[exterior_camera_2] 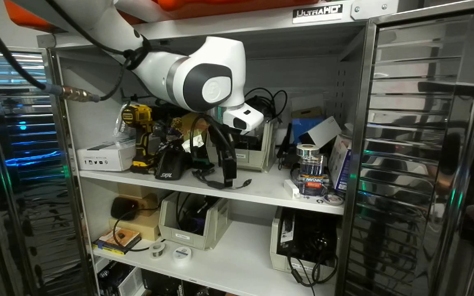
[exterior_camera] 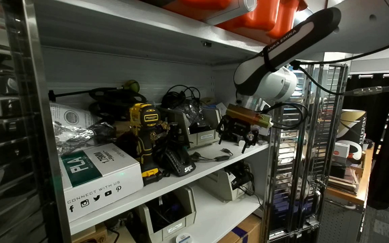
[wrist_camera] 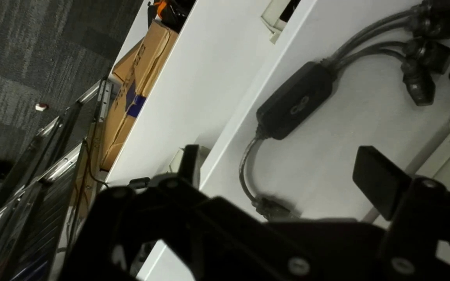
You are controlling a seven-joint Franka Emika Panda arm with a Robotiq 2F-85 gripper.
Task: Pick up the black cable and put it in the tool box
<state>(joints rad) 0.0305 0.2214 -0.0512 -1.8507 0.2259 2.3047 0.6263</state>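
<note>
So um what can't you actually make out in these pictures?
Black cable in the wrist view: lower plug blurred, partly behind the claw.
Uppermost connector, same view: cut off by the top edge.
Bin label in an exterior view: too small to read.
Orange plastic in both exterior views: cut off by the top edge.

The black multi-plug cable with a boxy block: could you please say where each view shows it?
In an exterior view: black cable, below centre, lower left of the open black gripper.
In an exterior view: cable, below centre, partly behind the gripper.
Wrist view: cable, upper right to lower centre.
Shared landmark: flat white shelf beneath it.
</note>
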